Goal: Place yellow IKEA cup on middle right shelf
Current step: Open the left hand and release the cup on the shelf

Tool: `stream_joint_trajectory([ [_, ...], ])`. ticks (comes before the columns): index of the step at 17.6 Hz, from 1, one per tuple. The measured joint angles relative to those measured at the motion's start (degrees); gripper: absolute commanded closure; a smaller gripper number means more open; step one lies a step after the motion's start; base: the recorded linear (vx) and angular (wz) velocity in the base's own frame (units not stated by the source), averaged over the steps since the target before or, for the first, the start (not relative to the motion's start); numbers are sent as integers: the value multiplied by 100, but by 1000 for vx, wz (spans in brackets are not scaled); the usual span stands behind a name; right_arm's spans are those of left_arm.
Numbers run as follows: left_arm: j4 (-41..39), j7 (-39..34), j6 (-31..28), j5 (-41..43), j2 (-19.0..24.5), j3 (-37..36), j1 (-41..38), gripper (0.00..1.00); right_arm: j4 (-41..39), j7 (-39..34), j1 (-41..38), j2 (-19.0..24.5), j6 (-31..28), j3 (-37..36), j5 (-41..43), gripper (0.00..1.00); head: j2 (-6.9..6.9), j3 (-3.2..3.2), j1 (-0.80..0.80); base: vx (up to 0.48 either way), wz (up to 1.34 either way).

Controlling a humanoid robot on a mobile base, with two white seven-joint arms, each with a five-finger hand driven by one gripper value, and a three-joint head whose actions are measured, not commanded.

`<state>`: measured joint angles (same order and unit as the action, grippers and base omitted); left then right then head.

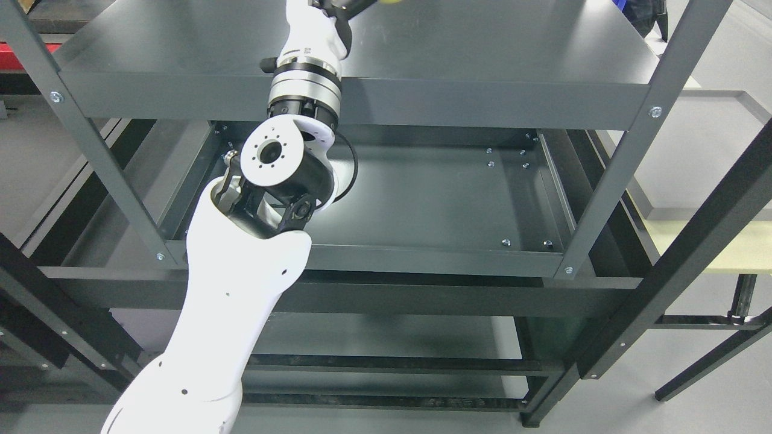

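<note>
A sliver of the yellow cup (391, 1) shows at the very top edge of the head view, above the top shelf (482, 54) of the dark grey rack. My left arm (241, 289) rises from the lower left, bends at the elbow in front of the middle shelf (434, 199), and reaches up over the top shelf. Its hand (341, 6) is almost wholly cut off by the top edge, just left of the yellow sliver. Whether the hand touches the cup is hidden. The middle shelf holds nothing on its right half.
Slanted grey uprights (609, 187) frame the rack's right side, and a black post (693, 241) crosses in front of it. A lower shelf (392, 337) lies beneath. A pale table (711, 241) stands to the right, over grey floor.
</note>
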<state>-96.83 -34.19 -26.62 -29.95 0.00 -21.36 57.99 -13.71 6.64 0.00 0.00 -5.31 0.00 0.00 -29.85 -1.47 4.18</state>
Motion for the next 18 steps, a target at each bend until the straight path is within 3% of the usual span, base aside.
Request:
stream_joint_trajectory([
  [3,176,-56,-191,-131,0,-28,107,43,0,0,0,0,0,0,0,1,0,0,0,0,0],
  [5,283,-60,-285,-157,0,-36,156,25,0,0,0,0,0,0,0,1,0,0,0,0,0],
  [12,497,-11,-464,87,0,-20,230,3,0,0,0,0,0,0,0,0,0,0,0,0,0],
  [18,521,1,-289,159,0,-8,240,1,0,0,0,0,0,0,0,1,0,0,0,0,0],
])
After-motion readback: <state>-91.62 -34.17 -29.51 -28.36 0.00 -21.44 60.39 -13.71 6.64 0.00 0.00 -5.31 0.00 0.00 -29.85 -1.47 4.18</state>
